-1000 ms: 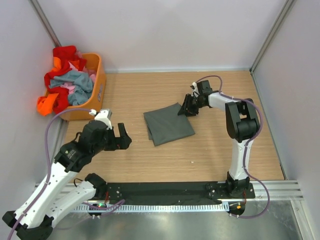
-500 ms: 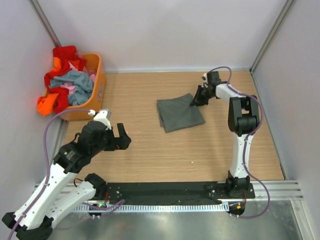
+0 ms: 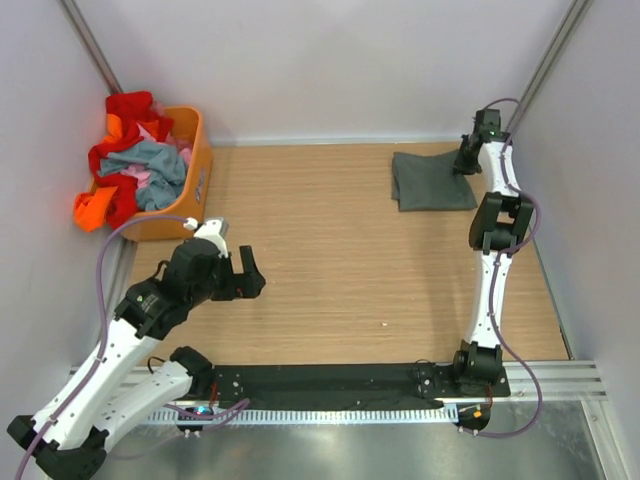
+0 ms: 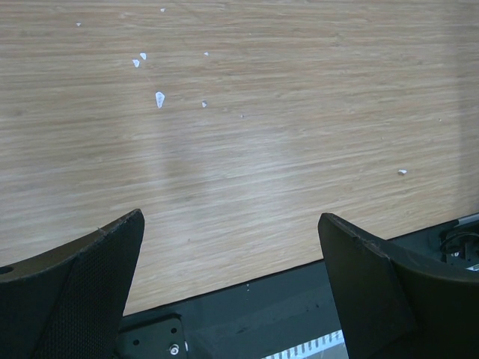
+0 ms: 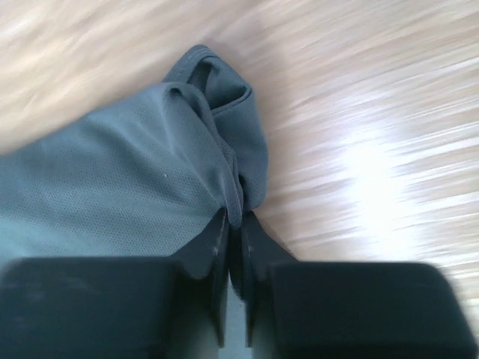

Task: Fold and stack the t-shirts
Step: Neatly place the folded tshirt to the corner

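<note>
My right fingers (image 5: 212,250) pinch the grey t-shirt (image 3: 432,180) by a bunched corner, its long side lying left-right. The desk (image 5: 374,112) there is blurred. My left fingers (image 4: 75,284) gape empty.

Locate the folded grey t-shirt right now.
Top view: the dark grey t-shirt lies folded at the far right corner of the table, one edge pinched in the right gripper; the orange basket sits at far left.

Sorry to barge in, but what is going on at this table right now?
The right gripper is pinching an edge of the folded dark grey t-shirt at the far right corner of the table. The left gripper hangs open over bare wood, holding nothing. The other t-shirts, red, orange, pink and blue-grey, sit heaped in the orange basket at far left.
</note>
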You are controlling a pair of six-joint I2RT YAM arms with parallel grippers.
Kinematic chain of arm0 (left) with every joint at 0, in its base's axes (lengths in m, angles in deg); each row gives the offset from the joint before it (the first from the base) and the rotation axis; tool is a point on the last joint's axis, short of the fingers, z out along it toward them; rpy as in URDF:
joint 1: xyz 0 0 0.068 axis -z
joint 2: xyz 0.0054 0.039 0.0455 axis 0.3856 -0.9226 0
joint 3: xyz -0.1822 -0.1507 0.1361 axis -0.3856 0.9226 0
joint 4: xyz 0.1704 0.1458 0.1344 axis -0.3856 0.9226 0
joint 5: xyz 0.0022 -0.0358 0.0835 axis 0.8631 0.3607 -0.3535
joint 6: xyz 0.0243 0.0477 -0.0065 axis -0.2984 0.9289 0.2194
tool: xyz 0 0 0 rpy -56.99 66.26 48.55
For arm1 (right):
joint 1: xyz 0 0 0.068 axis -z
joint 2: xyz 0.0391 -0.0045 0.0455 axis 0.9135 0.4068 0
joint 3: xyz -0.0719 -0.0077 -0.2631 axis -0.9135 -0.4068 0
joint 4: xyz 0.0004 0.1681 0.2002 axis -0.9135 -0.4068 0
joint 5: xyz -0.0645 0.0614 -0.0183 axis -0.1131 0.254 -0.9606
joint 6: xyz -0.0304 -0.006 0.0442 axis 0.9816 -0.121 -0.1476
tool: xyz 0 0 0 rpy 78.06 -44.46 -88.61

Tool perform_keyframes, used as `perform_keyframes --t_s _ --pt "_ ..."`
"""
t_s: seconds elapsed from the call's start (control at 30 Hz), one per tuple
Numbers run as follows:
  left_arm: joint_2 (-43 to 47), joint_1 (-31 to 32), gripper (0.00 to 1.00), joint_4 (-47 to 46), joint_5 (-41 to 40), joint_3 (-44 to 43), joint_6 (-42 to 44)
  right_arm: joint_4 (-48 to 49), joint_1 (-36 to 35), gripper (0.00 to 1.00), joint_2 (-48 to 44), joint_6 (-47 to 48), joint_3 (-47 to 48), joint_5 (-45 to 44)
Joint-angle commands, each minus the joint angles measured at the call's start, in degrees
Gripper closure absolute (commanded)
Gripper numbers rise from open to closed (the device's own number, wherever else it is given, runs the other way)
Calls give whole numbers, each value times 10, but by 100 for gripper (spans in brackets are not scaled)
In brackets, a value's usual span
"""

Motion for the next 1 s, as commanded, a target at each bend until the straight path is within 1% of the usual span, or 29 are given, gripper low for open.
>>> perform_keyframes --t_s 0.0,0.03,0.07,0.1,0.13,0.17,0.2,0.27,0.33,0.37,0.4,0.43,0.47,0.5,0.57,0.6,0.63,0.67,0.7,0.73,0.8,0.9,0.97 --pt "-8 1 0 -17 7 1 4 20 16 80 1 23 41 -84" --pt "-8 1 0 -17 7 1 3 43 19 57 -4 25 31 -89" --pt "-8 1 0 -17 6 1 3 84 27 51 -7 27 21 -105" --pt "-8 1 0 -17 3 1 2 87 29 45 -7 27 24 -120" --pt "-8 1 0 -16 1 2 2 81 33 20 -4 23 36 -135" --pt "-8 1 0 -16 0 1 2 75 37 9 -8 13 44 -144" --pt "-7 1 0 -16 -1 1 1 79 42 1 -18 10 34 -146" --pt "-5 1 0 -15 -4 1 0 108 44 0 -71 3 5 -150" --pt "-1 1 0 -15 -6 0 0 128 44 0 -118 -16 -62 -143" --pt "1 1 0 -15 -8 0 0 144 43 0 -176 -24 -88 -141" --pt "3 1 0 -15 -9 0 0 150 43 0 -205 -49 -142 -138" --pt "5 1 0 -14 -11 0 0 154 43 0 -237 -60 -172 -132" --pt "10 1 0 -14 -14 0 0 160 43 0 -291 -76 -203 -122" --pt "13 1 0 -13 -16 0 0 163 43 0 -321 -101 -266 -112" --pt "21 1 0 -13 -21 -1 0 170 43 0 -365 -135 -329 -65" --pt "22 1 0 -12 -22 -3 0 177 42 0 -407 -145 -393 -41" --pt "25 1 0 -11 -22 -3 0 183 41 1 -422 -168 -422 -12" --pt "28 1 0 -9 -22 -5 -1 195 38 2 -438 -175 -451 30" --pt "28 1 0 -6 -22 -9 2 207 34 6 -460 -178 -503 58" --pt "28 1 0 -7 -21 -8 2 213 27 7 -468 -178 -523 77" --pt "29 1 0 -15 -24 -4 2 204 -6 9 -473 -166 -554 81" --pt "34 1 0 -9 -27 -6 3 194 -45 9 -463 -155 -575 79" --pt "41 1 0 -11 -26 -5 3 205 -60 15 -445 -154 -579 98"
